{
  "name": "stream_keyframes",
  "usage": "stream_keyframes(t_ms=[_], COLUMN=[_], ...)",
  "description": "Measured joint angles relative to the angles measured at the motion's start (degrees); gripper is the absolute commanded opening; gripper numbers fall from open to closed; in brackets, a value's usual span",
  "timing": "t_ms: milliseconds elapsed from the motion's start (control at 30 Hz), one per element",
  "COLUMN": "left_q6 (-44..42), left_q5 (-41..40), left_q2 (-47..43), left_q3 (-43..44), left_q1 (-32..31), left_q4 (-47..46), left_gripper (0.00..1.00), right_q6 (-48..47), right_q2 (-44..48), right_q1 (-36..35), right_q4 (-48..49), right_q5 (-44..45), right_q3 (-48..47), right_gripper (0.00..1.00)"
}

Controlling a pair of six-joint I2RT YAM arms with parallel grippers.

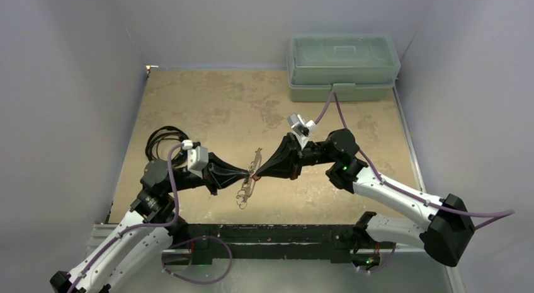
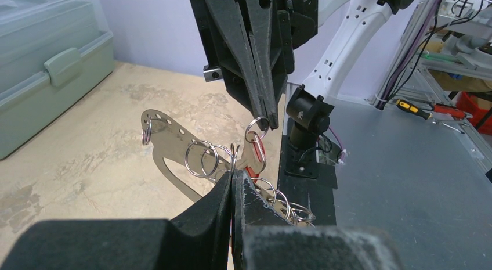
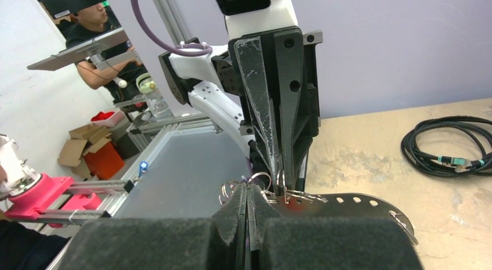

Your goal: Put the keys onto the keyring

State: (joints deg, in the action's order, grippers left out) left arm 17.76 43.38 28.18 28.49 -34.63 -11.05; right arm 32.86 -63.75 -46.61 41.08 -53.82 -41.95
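Key, red-headed and tiny, hangs from a small ring that the right gripper pinches at its very tips, with the jaws fully closed. The left gripper is closed as well and seems to clamp the keyring at its bunch of wire rings. All of this sits mid-table, toward the near edge, where the two arms meet tip to tip.

The hold looks deliberate. One arm appears to steady the keyring so its rings face the other arm. The other dangles the key just beside those rings, presumably to thread the small ring onto one of them. Pinching only at the tips leaves most of the small ring free to be worked.

The top view shows the arms nose to nose over the table, but there the key is no more than a red speck. The left wrist view alone shows the small ring in the right tips, the key below it, and the keyring's flat holed plate reaching left. It also suggests the plate is raised off the table, though I cannot be sure. The right wrist view shows the plate running off to the right and a coiled cable beyond it, while the key is little more than a red glint.
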Motion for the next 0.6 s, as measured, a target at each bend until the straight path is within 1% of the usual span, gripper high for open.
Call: stream_keyframes(t_ms=[600], left_q6=[-0.44], left_q5=[-0.22], left_q2=[-0.68], left_q3=[0.00], left_q1=[0.00], left_q4=[0.04], left_gripper=[0.00], right_q6=[-0.96], right_q2=[-1.42], right_q1=[-0.26], right_q4=[-0.98], right_q5=[3.06], right_q3=[0.20], right_gripper=[0.00])
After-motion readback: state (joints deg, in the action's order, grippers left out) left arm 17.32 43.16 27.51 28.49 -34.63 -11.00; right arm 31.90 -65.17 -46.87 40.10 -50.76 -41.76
